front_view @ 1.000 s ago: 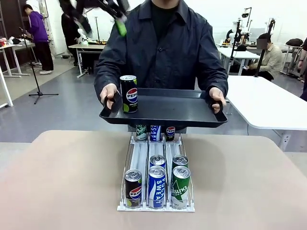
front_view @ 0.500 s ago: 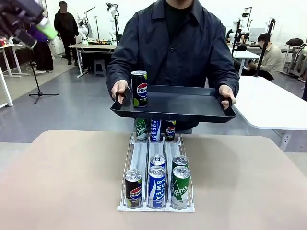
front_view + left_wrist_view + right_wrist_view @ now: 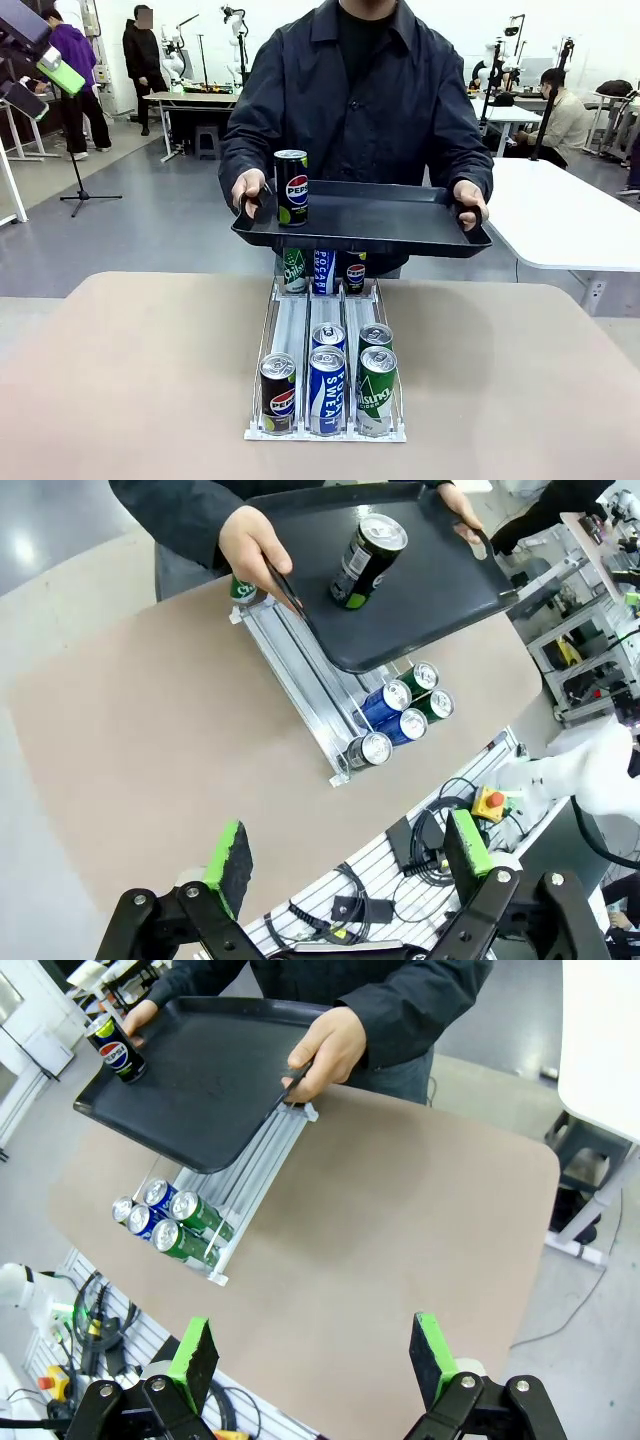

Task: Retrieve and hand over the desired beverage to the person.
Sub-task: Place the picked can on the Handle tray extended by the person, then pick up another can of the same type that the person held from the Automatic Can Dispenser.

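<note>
The person (image 3: 365,95) in a dark jacket stands at the far side, holding a black tray (image 3: 390,220) level in both hands above the table. A black Pepsi can (image 3: 291,187) stands upright at the tray's left end; it is also on the tray (image 3: 440,590) as the can (image 3: 368,558) in the left wrist view, and the can (image 3: 118,1048) in the right wrist view. My left gripper (image 3: 40,85) hangs high at the far left, open and empty, well away from the tray. The left gripper (image 3: 350,855) and the right gripper (image 3: 313,1355) both stand open high above the table.
A white three-lane can rack (image 3: 326,432) sits mid-table. A Pepsi (image 3: 277,392), a blue Pocari Sweat (image 3: 326,388) and a green can (image 3: 376,388) stand at its front, with more cans behind. White tables (image 3: 560,215) stand at the right. Cables lie by the table's near edge (image 3: 420,850).
My left gripper has swung from above the person's shoulder to the upper left corner. The person has lifted the tray slightly and shifted it right, the can still standing on it.
</note>
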Motion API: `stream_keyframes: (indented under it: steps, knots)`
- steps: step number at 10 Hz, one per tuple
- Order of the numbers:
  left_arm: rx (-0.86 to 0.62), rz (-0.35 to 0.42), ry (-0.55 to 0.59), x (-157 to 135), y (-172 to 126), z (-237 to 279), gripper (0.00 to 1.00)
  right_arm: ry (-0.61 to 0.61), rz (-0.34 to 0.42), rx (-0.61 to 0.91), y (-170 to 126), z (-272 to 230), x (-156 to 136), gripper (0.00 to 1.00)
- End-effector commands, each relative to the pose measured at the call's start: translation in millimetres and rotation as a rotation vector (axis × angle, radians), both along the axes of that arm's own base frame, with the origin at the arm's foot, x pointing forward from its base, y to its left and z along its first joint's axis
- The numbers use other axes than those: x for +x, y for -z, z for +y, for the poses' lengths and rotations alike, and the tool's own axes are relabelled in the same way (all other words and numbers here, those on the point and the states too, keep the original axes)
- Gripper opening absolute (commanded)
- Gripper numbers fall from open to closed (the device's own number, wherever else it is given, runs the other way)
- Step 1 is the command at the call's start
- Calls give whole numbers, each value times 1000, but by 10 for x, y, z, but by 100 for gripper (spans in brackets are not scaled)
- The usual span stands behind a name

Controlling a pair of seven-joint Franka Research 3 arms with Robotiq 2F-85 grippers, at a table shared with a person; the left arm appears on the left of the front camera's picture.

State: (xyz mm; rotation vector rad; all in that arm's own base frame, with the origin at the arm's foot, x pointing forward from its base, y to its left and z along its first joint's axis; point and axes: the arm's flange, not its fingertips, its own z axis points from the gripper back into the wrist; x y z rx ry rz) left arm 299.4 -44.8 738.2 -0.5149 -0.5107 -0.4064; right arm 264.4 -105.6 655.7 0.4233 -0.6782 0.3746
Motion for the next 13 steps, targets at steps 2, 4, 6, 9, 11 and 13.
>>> stream_keyframes:
  steps: [2,4,6,9,11,13]
  knots:
    - [-28,18,-17,-1,80,-12,100,-26,-7,23,8,7,5,100]
    - [-5,2,-5,4,2,2,100,-26,-7,23,8,7,5,100]
    - [-5,2,-5,4,2,2,100,-26,-7,23,8,7,5,100]
    - [-5,2,-5,4,2,2,100,-26,-7,23,8,7,5,100]
    - [-5,2,-5,4,2,2,100,-26,-7,23,8,7,5,100]
    - [-5,2,-5,4,2,2,100,-26,-7,23,8,7,5,100]
